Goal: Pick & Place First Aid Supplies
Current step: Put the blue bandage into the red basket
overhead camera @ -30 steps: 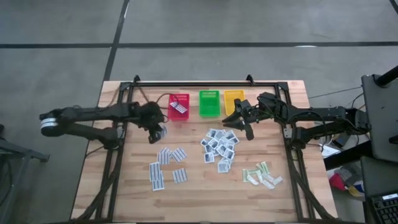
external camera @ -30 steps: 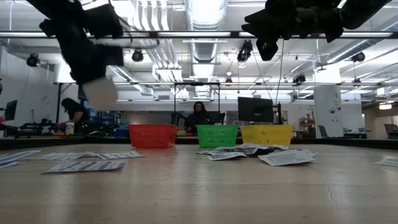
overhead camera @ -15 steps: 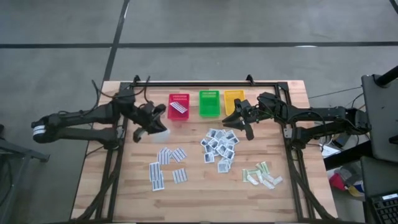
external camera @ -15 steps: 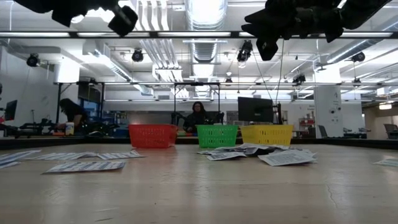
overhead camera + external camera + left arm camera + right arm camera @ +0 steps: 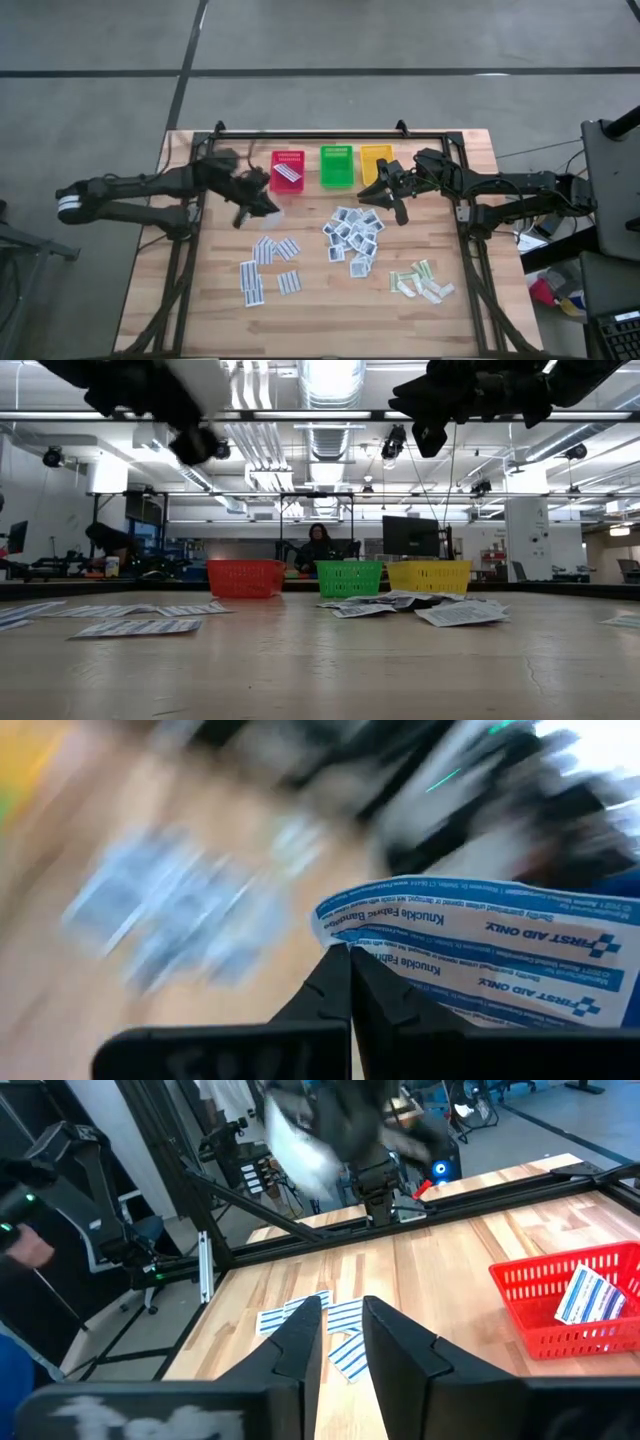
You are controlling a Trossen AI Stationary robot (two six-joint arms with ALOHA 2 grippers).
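Now, left end effector [image 5: 350,955] aloft, gripping packet [image 5: 480,955]

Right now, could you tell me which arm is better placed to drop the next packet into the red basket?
The left. Its gripper is shut on a blue-striped packet and hangs beside the red basket, while the right gripper holds nothing, over by the yellow basket.

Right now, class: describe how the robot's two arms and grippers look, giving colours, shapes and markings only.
Both arms are dark, slim and jointed. The left arm carries a white band near its outer end; the right arm is black throughout. The left gripper has two black, wedge-shaped fingers tapering to tips; the right gripper has two similar black, angular fingers.
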